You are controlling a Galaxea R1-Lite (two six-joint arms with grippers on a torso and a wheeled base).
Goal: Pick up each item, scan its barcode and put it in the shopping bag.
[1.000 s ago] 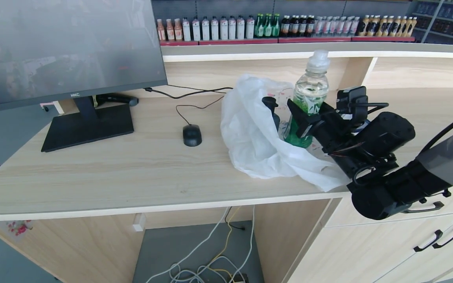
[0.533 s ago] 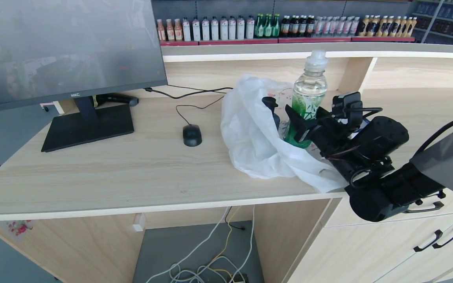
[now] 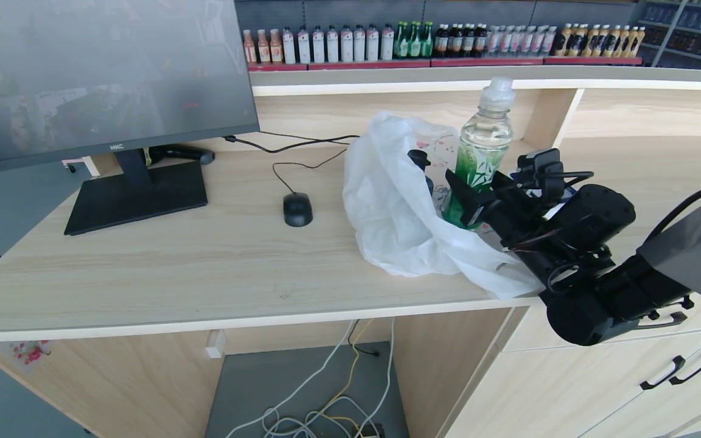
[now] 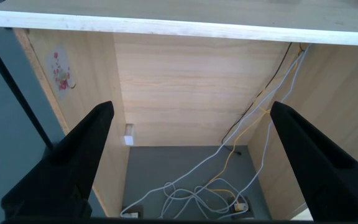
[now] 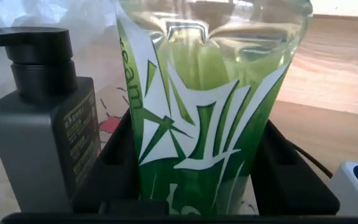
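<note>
- Pale wooden counter point(image 3: 174, 274) — a raised ledge point(image 3: 630, 79) behind.
- Dark monitor point(image 3: 101, 73) and black mouse point(image 3: 297, 209) on it.
- Black-handled drawers point(image 3: 582, 377) at the right.
- Loose cables point(image 3: 326, 404) on the grey floor point(image 3: 247, 389) beneath.
- Bottle shelves point(image 3: 442, 42) at the back.

Setting: a retail shop, at the checkout counter. Across the top of the frame runs a long shelf point(image 3: 448, 61) with rows of bottled drinks point(image 3: 350, 44); more racks point(image 3: 685, 30) stand at upper right. In the foreground is a light wood counter point(image 3: 204, 261) with a monitor point(image 3: 101, 73) at upper left, a mouse point(image 3: 297, 209) at centre, a white shopping bag point(image 3: 393, 213) right of centre and drawers point(image 3: 630, 377) at lower right.
</note>
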